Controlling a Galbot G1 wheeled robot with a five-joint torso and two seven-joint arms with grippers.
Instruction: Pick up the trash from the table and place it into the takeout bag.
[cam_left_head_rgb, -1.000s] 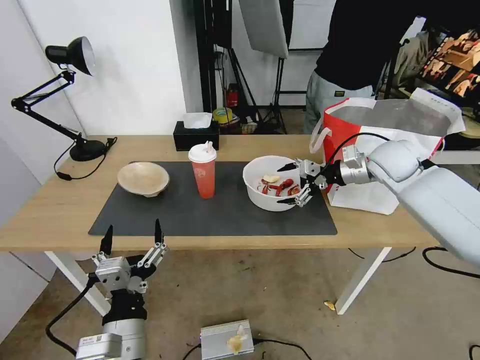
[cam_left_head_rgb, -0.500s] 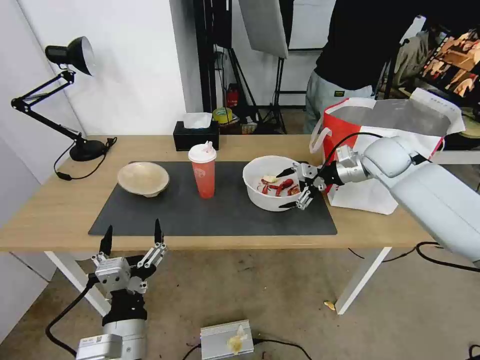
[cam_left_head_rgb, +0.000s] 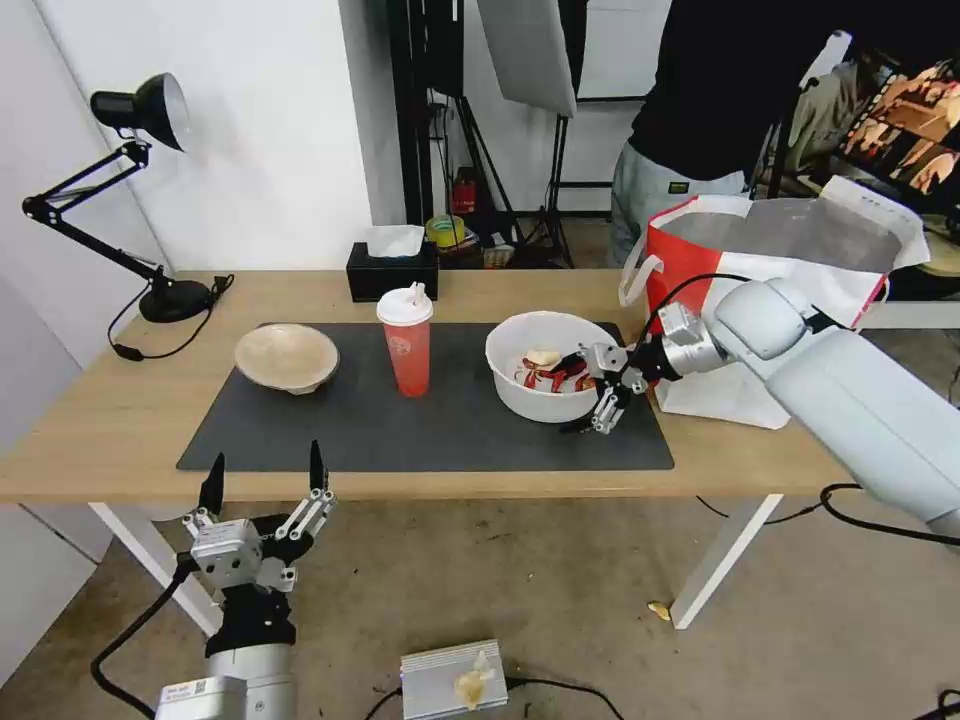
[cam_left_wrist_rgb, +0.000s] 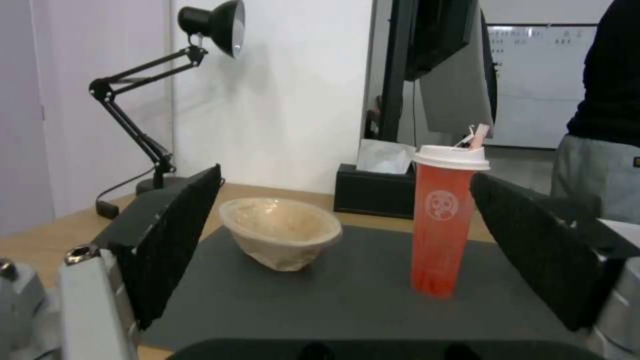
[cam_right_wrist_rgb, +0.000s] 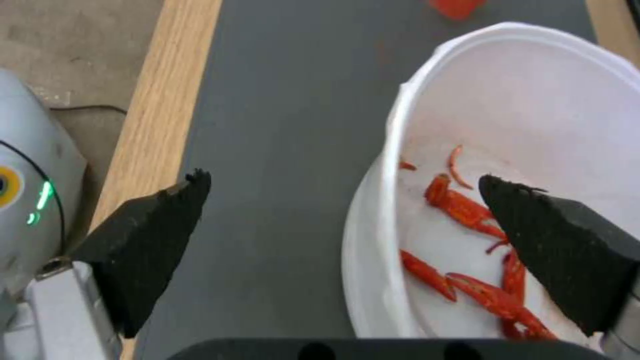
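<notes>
Since a second ago my right gripper (cam_left_head_rgb: 585, 390) has dropped and slid toward the white round bowl with red crayfish scraps (cam_left_head_rgb: 543, 380), so its spread fingers (cam_right_wrist_rgb: 553, 240) now straddle the bowl's rim on the side facing the takeout bag: one finger inside over the scraps, the other outside above the dark grey rectangular mat (cam_left_head_rgb: 420, 420). Nothing is clamped yet.

Nearest me, the left gripper (cam_left_head_rgb: 265, 480) is held up in front of the front edge of the light-wood desk (cam_left_head_rgb: 90, 430), fingers wide apart, idle.

To do this well, I'd judge I should seat the rim deeper between the fingers before closing, since the wall is thin and curved, and keep the bowl level so scraps don't spill.

Left of that bowl on the mat stand the red cup with white lid (cam_left_head_rgb: 405, 342) and, further left, the shallow beige bowl (cam_left_head_rgb: 287, 356), both well apart from it. Right of the bowl, the large white insulated bag with red side panel (cam_left_head_rgb: 760, 270) stands open, just beside my wrist; its tall rim needs clearing on the lift.
</notes>
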